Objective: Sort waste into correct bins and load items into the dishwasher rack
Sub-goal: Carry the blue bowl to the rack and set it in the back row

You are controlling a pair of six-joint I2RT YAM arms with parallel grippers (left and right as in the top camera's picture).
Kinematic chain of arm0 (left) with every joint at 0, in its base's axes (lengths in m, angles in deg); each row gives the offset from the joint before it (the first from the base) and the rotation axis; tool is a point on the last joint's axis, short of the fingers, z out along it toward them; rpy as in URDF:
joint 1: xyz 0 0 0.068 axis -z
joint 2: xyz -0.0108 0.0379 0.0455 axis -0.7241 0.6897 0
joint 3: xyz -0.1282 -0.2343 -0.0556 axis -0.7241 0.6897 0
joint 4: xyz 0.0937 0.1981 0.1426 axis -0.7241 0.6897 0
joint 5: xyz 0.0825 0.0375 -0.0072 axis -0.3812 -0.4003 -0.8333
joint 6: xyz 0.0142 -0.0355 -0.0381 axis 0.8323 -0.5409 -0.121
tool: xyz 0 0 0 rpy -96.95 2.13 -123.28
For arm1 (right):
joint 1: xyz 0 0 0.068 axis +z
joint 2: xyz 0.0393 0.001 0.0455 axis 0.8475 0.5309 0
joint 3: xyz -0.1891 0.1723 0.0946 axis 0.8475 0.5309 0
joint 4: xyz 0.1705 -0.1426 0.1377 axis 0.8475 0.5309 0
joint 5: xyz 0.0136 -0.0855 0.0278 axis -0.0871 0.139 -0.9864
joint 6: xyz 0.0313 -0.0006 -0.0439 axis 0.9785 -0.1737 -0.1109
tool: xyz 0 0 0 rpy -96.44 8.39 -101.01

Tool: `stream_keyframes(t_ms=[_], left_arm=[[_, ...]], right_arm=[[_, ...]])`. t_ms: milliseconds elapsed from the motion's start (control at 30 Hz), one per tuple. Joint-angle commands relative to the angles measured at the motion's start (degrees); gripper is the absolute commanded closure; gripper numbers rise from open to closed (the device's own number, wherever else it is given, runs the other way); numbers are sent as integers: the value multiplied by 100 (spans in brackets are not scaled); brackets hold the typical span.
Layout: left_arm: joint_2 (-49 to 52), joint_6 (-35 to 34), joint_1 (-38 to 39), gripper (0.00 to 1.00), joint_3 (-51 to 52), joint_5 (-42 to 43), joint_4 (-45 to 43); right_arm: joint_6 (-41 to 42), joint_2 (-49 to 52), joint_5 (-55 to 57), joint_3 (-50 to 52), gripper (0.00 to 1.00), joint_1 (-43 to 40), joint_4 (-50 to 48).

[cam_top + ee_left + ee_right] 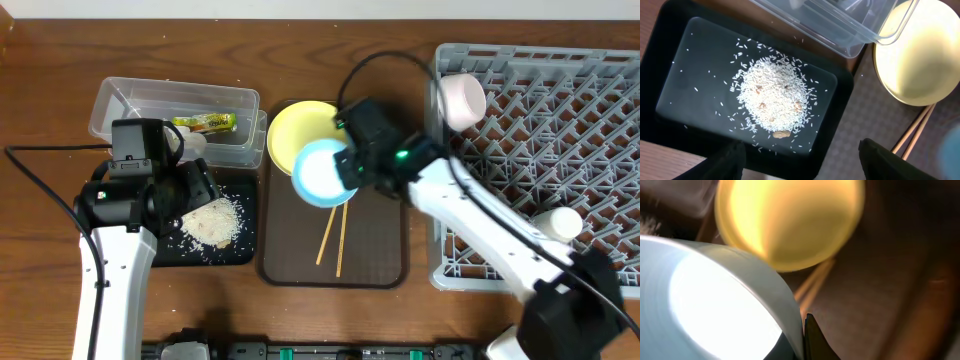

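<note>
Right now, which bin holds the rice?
The shallow black tray, with a white rice pile; the clear tub beside it holds the yellow-green wrapper.

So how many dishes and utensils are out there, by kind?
yellow plate: 1
light blue bowl: 1
chopsticks: 2
pale cups or bowls in the rack: 2
total: 6

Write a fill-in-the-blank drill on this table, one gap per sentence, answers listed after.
1. The rice lies piled in the ___ tray.
2. The right hand is shut on the rim of the light ___ bowl.
3. The snack wrapper lies inside the ___ tub.
4. Two ___ lie on the brown serving tray.
Answers: black; blue; clear; chopsticks.
</note>
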Motion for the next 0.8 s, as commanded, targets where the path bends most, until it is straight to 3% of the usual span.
stream_keyframes(t_ms=[0, 167, 500, 633, 767], left_arm=[[-4, 15, -28, 25, -22, -63, 13], [-4, 15, -28, 25, -22, -63, 13], [-4, 15, -28, 25, -22, -63, 13], [-4, 15, -28, 25, -22, -63, 15], [-4, 15, -28, 25, -22, -63, 15]], right_arm=[[-472, -450, 538, -63, 99, -413, 17], [-918, -992, 911, -61, 99, -1128, 28], [-2334, -1152, 3025, -61, 99, -2586, -201], [-2793, -1084, 4846, -61, 99, -2922, -933], [-3696, -890, 5213, -61, 99, -3230, -1792]])
